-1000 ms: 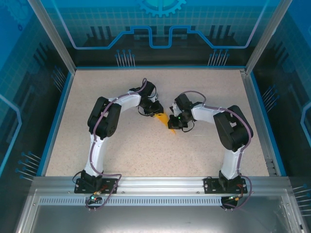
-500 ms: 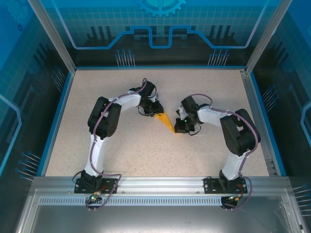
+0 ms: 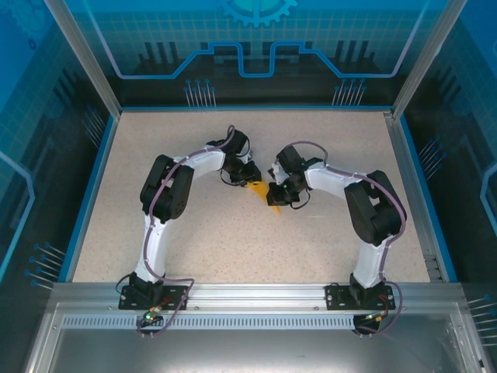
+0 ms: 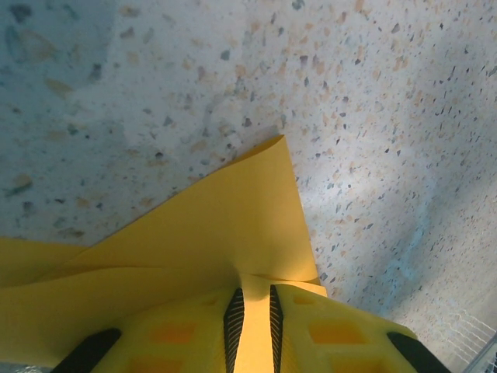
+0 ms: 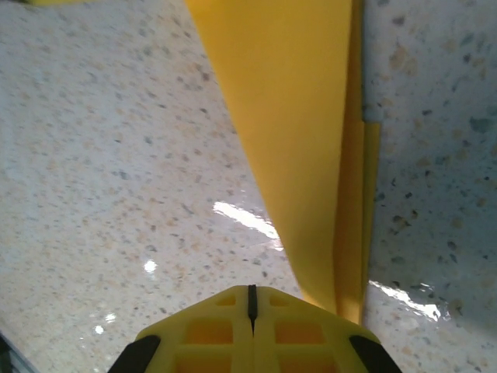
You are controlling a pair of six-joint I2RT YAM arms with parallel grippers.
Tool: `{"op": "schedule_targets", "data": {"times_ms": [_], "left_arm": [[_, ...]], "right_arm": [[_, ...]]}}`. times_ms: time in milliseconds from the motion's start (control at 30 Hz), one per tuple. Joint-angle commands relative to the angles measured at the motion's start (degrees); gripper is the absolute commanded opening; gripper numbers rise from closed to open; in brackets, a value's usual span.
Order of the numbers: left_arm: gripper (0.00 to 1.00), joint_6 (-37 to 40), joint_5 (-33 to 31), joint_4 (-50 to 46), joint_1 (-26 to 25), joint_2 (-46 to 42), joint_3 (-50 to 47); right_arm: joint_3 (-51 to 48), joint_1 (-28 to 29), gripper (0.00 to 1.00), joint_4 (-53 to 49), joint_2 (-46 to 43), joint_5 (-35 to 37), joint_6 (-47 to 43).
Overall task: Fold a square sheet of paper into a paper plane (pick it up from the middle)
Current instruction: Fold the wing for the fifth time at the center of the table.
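Our left gripper (image 4: 254, 301) rests part open at the wide end of the paper plane (image 4: 225, 225). Our right gripper (image 5: 251, 301), clenched empty, sits just beside its layered edge. Near the middle of the table (image 3: 194, 233), it is already a narrow wedge; we judge wing folds remain.

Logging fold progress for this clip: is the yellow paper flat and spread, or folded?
Folded. The paper shows stacked layers along its edge in the right wrist view; the left gripper rests part open over its overlapping flaps.

No legible text, no brand marks — no numbers, no signs
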Motion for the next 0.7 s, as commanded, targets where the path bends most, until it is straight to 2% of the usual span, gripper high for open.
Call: {"op": "schedule_targets", "data": {"times_ms": [0,333,667], "left_arm": [[0.23,0.3,-4.77,-2.69,0.74,5.09,-1.19],[0.23,0.57,-5.22,-2.99,0.74,5.22,-0.93],[0.23,0.71,-5.44,-3.3,0.74,5.57,-0.62]], "right_arm": [[1.56,-0.14,0.02,-4.37,1.78,-1.46,-2.48],[1.52,-1.19,0.01,-8.93,3.13,3.89,-4.79],[-2.41,-3.91,0.01,-6.93,3.7,0.87,-4.72]]}}
